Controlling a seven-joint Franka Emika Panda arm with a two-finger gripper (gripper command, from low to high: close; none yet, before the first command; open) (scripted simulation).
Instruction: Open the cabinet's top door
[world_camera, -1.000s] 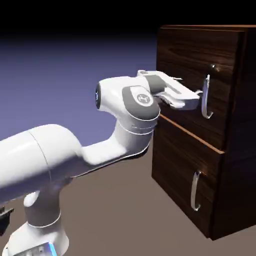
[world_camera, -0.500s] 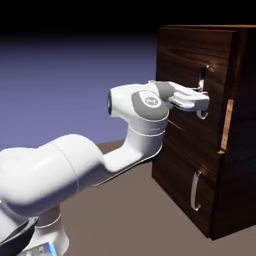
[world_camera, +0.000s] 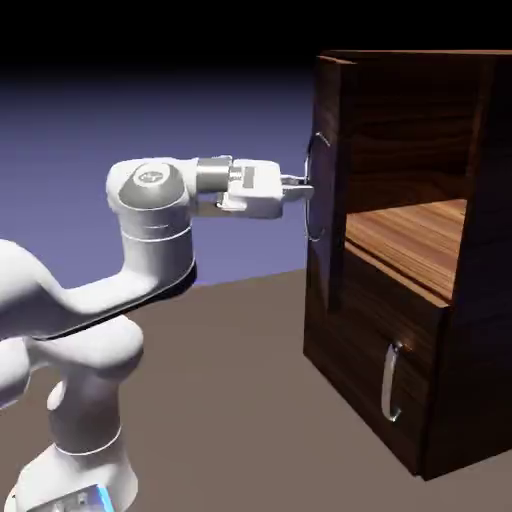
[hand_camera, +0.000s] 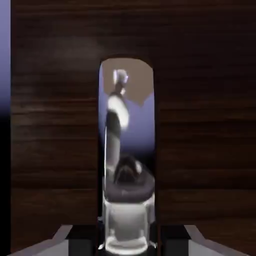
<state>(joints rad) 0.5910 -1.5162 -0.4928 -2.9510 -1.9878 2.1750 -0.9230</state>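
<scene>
While our jaws (world_camera: 303, 189) clamp the curved silver bar handle (world_camera: 316, 187) of the dark walnut-grain top door (world_camera: 330, 190), swung edge-on from the tall boxy wooden cabinet (world_camera: 470, 330), we judge only a little more outward pull remains.

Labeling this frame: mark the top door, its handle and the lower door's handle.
top door (world_camera: 326, 260): exterior view, lower part of swung-out panel.
top door's handle (world_camera: 312, 160): exterior view, upper curve of bar.
lower door's handle (world_camera: 388, 380): exterior view, middle of bar.
</scene>
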